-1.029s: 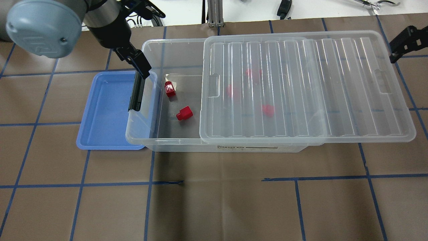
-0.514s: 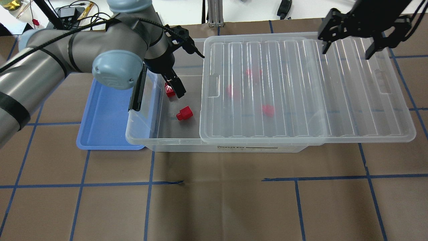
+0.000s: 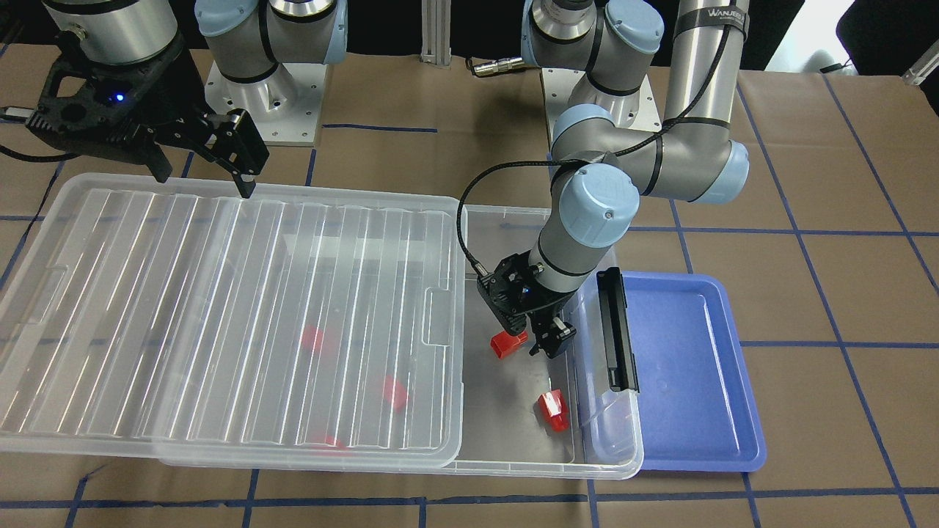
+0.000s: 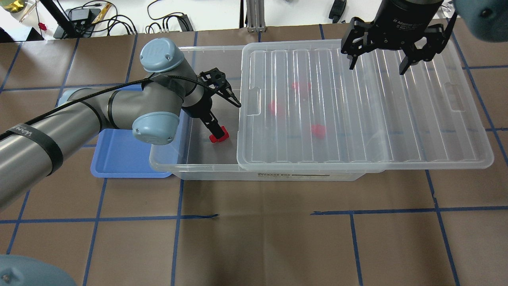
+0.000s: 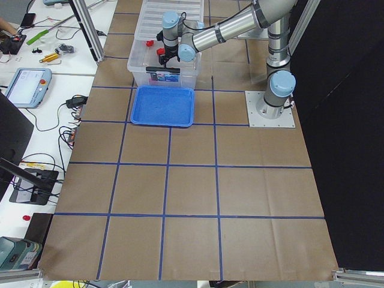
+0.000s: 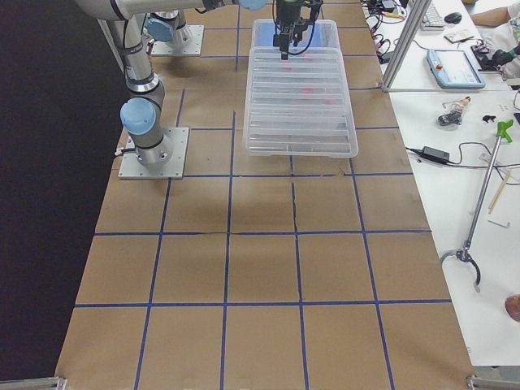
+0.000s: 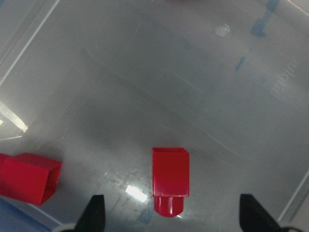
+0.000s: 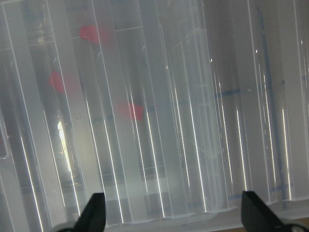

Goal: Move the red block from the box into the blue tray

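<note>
My left gripper (image 4: 216, 128) is open and reaches down into the uncovered end of the clear box (image 4: 198, 170). In the left wrist view, a red block (image 7: 170, 178) lies on the box floor between and just ahead of my open left gripper (image 7: 173, 215), untouched. It also shows in the overhead view (image 4: 219, 135) and the front view (image 3: 508, 343). A second red block (image 3: 554, 409) lies nearby towards the box's end wall. The blue tray (image 4: 119, 153) sits empty against that end. My right gripper (image 4: 377, 65) is open above the lid (image 4: 357, 107).
The ribbed lid covers most of the box, slid off to the side. Several more red blocks (image 4: 317, 130) show blurred beneath it. A black latch (image 3: 615, 337) stands on the box's end wall beside my left wrist. Brown paper with blue tape lines covers the table.
My left gripper has moved from the box's end wall into the box, past the first red block to the one nearer me. My right gripper has come in over the lid.
</note>
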You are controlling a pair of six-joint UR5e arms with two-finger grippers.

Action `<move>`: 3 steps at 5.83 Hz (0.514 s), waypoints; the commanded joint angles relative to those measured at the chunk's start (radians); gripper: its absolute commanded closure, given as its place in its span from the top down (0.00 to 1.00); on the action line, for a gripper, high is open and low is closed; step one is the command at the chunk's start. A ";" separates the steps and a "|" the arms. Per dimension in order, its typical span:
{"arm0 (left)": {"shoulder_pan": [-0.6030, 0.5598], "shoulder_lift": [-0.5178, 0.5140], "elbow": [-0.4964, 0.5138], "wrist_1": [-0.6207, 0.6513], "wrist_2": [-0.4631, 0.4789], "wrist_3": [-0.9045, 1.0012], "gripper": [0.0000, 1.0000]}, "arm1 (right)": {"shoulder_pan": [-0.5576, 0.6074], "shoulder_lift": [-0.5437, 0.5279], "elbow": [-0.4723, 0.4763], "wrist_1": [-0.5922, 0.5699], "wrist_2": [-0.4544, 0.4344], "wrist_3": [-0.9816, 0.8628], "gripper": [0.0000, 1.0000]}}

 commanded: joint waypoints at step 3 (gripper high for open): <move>0.002 -0.102 -0.002 0.037 -0.004 0.095 0.80 | -0.049 0.002 0.004 -0.012 0.008 -0.063 1.00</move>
